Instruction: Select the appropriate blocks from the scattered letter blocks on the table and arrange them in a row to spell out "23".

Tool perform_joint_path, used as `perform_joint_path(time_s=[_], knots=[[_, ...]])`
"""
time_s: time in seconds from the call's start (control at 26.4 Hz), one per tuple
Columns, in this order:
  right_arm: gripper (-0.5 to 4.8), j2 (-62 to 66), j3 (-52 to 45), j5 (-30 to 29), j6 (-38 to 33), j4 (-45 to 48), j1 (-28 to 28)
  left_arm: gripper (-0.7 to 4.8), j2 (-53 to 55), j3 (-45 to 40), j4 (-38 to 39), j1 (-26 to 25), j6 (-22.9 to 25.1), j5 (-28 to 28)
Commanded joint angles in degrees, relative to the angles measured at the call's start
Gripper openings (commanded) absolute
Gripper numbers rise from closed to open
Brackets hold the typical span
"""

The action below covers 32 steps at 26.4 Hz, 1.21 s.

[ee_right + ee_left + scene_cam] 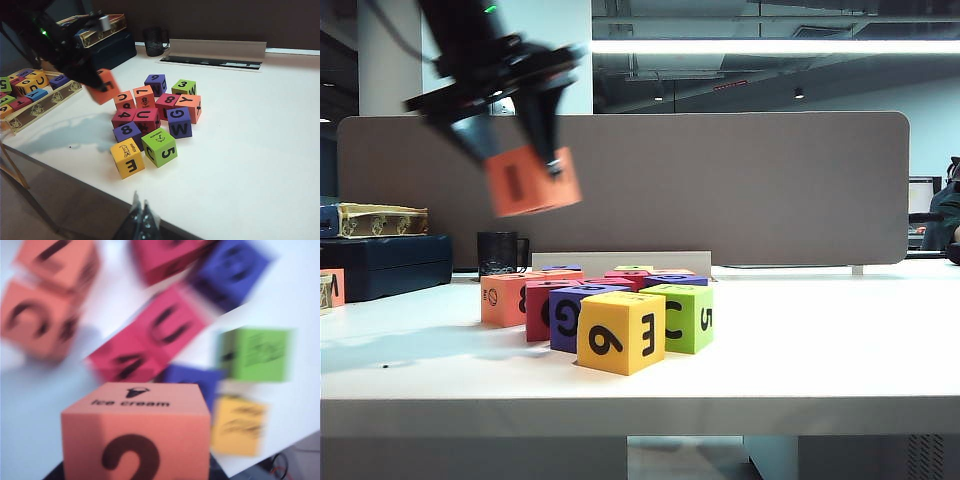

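Note:
My left gripper hangs high above the table, left of the pile, shut on an orange block. In the left wrist view that block shows a black "2" and an "ice cream" face, and it hides the fingers. The right wrist view has the same orange block in the air over the pile's left side. A lime green block with a "3" sits at the far side of the scattered letter blocks. My right gripper is shut and empty at the table's front edge.
A lime green "5" cube and a yellow "E" cube lie nearest the front edge. A black mug stands behind the pile. A tray of more cubes and a dark box are at the left.

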<state>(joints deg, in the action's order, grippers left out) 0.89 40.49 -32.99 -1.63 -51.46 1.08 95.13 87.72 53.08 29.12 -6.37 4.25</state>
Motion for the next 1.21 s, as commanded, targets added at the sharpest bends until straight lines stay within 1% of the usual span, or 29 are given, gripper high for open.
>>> perform_joint_path(time_s=[0.04, 0.11, 0.27, 0.42, 0.46, 0.49, 0.53, 0.61, 0.64, 0.72, 0.8, 1.06, 1.21], knots=[[-0.01, -0.61, 0.22, 0.04, 0.17, 0.70, 0.00, 2.41, -0.20, 0.46, -7.10, 4.39, -3.85, -0.63], [-0.01, -0.68, 0.22, 0.04, 0.17, 0.68, 0.00, 2.41, 0.09, 0.46, -10.64, 7.06, -4.85, -0.59], [-0.01, -0.68, 0.22, 0.02, 0.17, 0.68, 0.02, 2.41, 1.73, 0.46, -17.29, 12.37, -4.87, -0.61], [-0.01, -0.68, 0.22, 0.02, 0.17, 0.63, 0.00, 2.41, 4.70, 0.46, -21.77, 16.35, -5.09, -0.76], [-0.01, -0.68, 0.22, 0.02, 0.17, 0.66, -0.02, 2.41, 6.71, 0.46, -23.15, 17.66, -6.34, -2.01], [-0.01, -0.68, 0.22, 0.02, 0.17, 0.66, 0.00, 2.41, 8.50, 0.46, -23.63, 18.10, -7.69, -3.23], [-0.01, -0.68, 0.22, 0.00, 0.17, 0.66, 0.00, 2.41, 9.51, 0.46, -23.74, 18.10, -8.68, -3.08], [-0.01, -0.70, 0.22, 0.02, 0.17, 0.63, -0.02, 2.42, 12.28, 0.46, -24.26, 18.10, -12.70, -2.89], [-0.01, -0.70, 0.22, 0.02, 0.17, 0.63, 0.00, 2.42, 13.66, 0.46, -24.39, 18.10, -15.32, -2.36], [-0.01, -0.70, 0.22, 0.04, 0.17, 0.63, 0.00, 2.42, 15.39, 0.46, -25.38, 18.29, -18.05, 0.09], [-0.01, -0.70, 0.22, 0.04, 0.17, 0.66, -0.02, 2.42, 16.00, 0.46, -26.38, 18.58, -18.40, 1.20], [-0.01, -0.70, 0.20, 0.04, 0.20, 0.66, -0.02, 2.41, 16.96, 0.44, -26.93, 19.61, -18.80, 0.83], [-0.01, -0.70, 0.22, 0.02, 0.17, 0.61, 0.00, 2.41, 17.31, 0.44, -25.14, 19.58, -18.75, -1.73]])
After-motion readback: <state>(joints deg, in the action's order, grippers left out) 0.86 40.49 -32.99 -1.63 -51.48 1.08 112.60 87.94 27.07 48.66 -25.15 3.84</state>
